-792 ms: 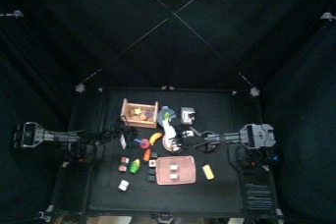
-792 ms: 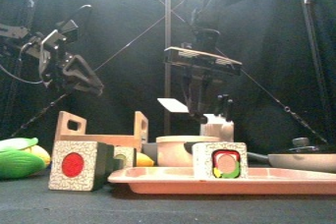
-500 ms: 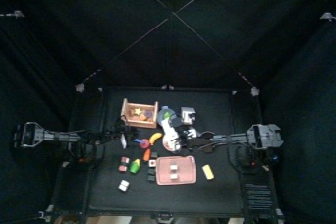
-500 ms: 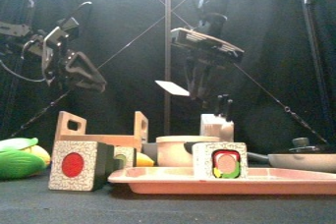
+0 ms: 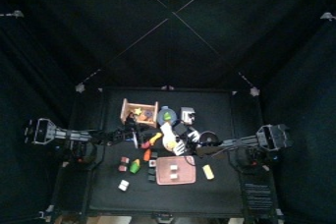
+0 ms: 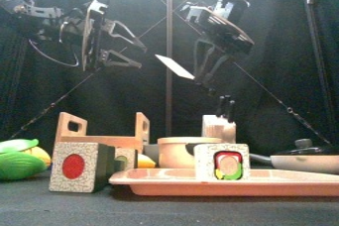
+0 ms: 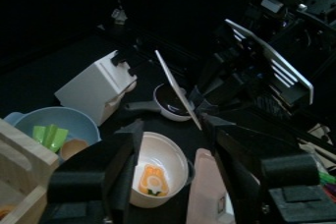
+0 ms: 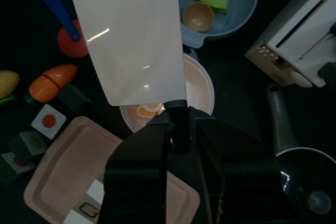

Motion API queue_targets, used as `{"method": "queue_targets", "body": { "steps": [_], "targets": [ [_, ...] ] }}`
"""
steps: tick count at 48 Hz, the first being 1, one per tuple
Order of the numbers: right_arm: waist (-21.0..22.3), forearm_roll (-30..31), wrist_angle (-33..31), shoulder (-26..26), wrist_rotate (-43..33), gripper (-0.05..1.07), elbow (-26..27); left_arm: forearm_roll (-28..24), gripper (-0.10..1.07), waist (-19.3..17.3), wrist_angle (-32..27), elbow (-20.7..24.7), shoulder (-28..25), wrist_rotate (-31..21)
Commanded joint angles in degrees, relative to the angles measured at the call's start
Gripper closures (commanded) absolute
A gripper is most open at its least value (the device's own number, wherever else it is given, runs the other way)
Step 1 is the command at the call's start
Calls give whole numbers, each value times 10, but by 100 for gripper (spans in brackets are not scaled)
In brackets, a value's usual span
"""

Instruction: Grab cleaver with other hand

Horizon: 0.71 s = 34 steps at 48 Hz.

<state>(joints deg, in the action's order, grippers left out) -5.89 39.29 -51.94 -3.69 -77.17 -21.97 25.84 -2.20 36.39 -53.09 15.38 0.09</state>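
Cleaver: held in the air above the desk, well clear of everything on it, broad pale blade tilted, handle clamped in the right fingers. Right gripper: closed on the cleaver handle, hanging high at upper right of the front view. Left gripper: fingers spread wide, gripping nothing, at about the same height as the cleaver, tips pointing toward the blade and near it but apart (contact not visible in any view).

Below the blade in the right wrist view: white bowl and pink tray. Also on the desk: blue bowl with green pieces, white toaster-like block, black pan. Front view, low foreground: wooden crate, red-dot block, sushi-roll piece on the tray, green toy vegetable at far left.
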Motion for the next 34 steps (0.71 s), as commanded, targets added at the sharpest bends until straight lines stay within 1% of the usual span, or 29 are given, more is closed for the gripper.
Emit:
{"method": "queue_targets", "body": {
  "steps": [1, 10, 18, 25, 34],
  "targets": [
    [1, 4, 2, -23, 4, 48, 6, 10, 5, 3, 25, 32, -19, -1],
    [1, 6, 6, -23, 3, 48, 5, 39, 5, 3, 58, 56, -60, -1],
    [1, 9, 7, -23, 2, 48, 4, 58, 8, 5, 80, 70, -83, -9],
    [1, 13, 7, -23, -1, 48, 4, 59, 19, 5, 83, 77, -96, -33],
    [1, 25, 7, -23, 2, 48, 3, 58, 40, 5, 88, 76, -98, -54]
  ]
}}
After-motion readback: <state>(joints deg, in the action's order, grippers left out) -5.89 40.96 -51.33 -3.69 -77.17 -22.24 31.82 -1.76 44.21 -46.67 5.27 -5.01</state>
